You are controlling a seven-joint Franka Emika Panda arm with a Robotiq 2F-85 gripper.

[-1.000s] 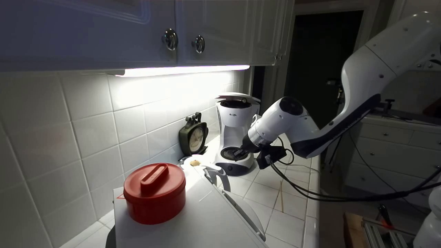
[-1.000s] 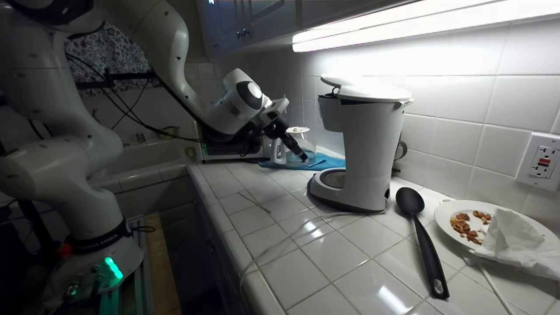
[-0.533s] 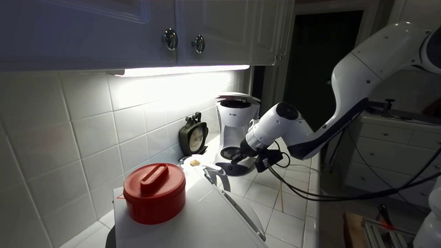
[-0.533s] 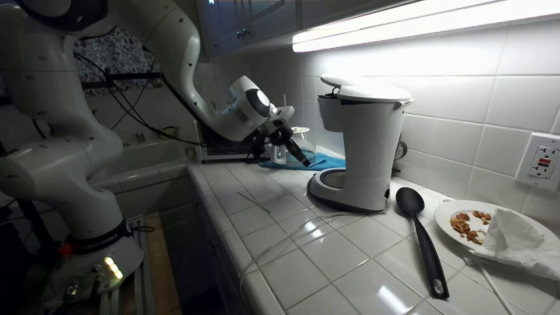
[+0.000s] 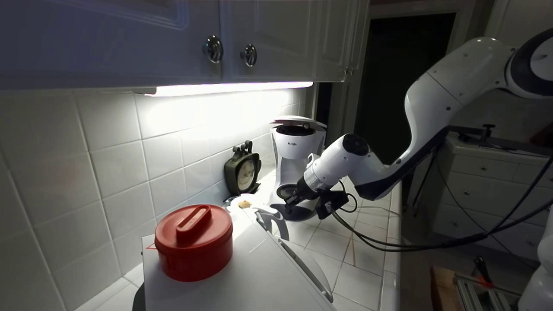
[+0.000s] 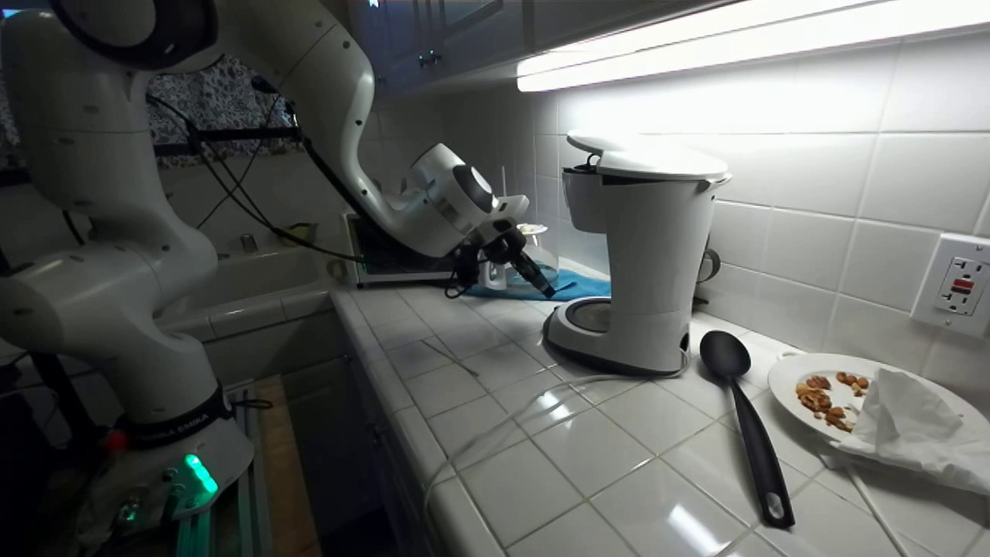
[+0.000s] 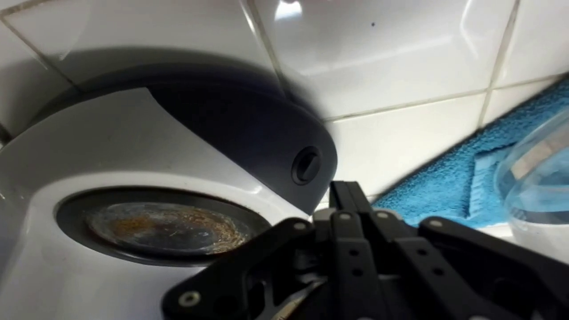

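The hand [image 7: 346,185] is pinched narrow and looks empty. In the wrist view, a dark knob [image 7: 306,165] lies near it at ten o'clock, long axis slanting one to seven. The knob's coffee maker [image 6: 650,255] stands upright on the worktop [image 6: 557,472], facing nine o'clock in an exterior view.

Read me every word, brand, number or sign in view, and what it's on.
"Mr. Coffee" on the front of the coffee maker; small.
"EMIKA" on the robot base's dark band; preceding letters dim.
Too small to read: any markings on the green-framed dial and the wall outlet.
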